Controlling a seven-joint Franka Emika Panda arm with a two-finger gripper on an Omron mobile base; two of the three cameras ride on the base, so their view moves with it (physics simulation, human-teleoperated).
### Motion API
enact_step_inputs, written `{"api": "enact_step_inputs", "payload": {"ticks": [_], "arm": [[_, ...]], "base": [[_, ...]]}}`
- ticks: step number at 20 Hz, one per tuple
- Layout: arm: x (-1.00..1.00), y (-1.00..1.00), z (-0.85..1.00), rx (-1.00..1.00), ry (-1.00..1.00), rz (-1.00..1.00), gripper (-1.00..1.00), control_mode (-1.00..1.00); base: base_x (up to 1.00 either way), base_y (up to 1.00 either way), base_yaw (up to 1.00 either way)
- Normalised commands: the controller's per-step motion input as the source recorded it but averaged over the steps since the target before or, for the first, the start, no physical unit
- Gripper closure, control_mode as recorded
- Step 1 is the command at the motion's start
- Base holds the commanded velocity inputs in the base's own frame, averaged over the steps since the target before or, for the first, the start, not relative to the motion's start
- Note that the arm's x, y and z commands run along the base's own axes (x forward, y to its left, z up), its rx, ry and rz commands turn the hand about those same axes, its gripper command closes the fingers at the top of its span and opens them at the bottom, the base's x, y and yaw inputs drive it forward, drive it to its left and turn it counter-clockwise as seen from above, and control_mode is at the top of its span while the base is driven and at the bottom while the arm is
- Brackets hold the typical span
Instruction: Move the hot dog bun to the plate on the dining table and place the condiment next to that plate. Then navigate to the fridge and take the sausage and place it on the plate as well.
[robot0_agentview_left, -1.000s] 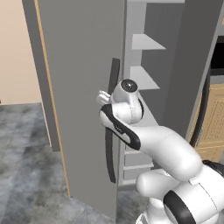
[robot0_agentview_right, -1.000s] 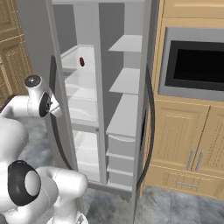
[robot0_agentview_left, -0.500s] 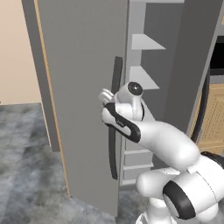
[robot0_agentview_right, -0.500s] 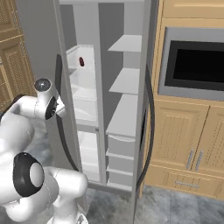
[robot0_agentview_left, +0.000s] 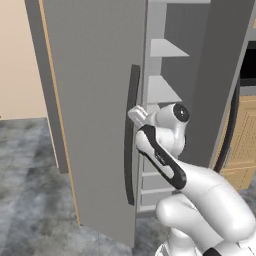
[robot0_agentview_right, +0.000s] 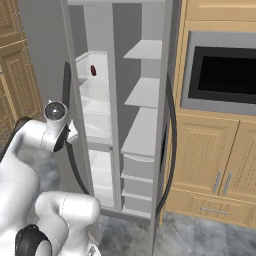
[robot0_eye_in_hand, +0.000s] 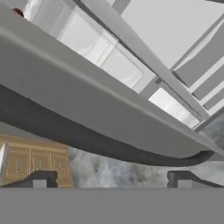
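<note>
On fridge (robot0_agentview_right: 170, 60) shelf: sausage (robot0_agentview_right: 92, 70), well beyond open claw (robot0_eye_in_hand: 111, 180).

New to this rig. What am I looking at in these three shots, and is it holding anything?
It is a rendered kitchen. A white robot arm on a driving base stands at an open grey fridge. Two shots come from cameras on the base, behind the arm to its left and right. The third comes from a camera on the hand, looking along the gripper, whose open fingertips hold nothing. The dark curved bar close ahead of it is the door handle. On an upper shelf lies a small dark red sausage.
</note>
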Motion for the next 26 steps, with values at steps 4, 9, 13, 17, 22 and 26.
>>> {"api": "enact_step_inputs", "payload": {"ticks": [4, 9, 13, 17, 22, 26], "arm": [[-0.10, -0.70, 0.13, 0.19, 0.00, 0.00, -1.00, -1.00], [0.09, -0.59, 0.18, 0.23, 0.00, 0.00, -1.00, -1.00], [0.52, -0.29, 0.23, 0.26, 0.01, 0.05, -1.00, -1.00], [0.75, -0.15, 0.13, 0.31, 0.11, 0.16, -1.00, -1.00], [0.81, -0.02, 0.01, 0.24, 0.13, 0.26, -1.00, -1.00], [0.67, 0.04, 0.00, 0.14, 0.09, 0.28, -1.00, -1.00]], "base": [[0.00, 0.00, 0.00], [0.00, 0.00, 0.00], [0.00, 0.00, 0.00], [0.00, 0.00, 0.00], [0.00, 0.00, 0.00], [0.00, 0.00, 0.00]]}}
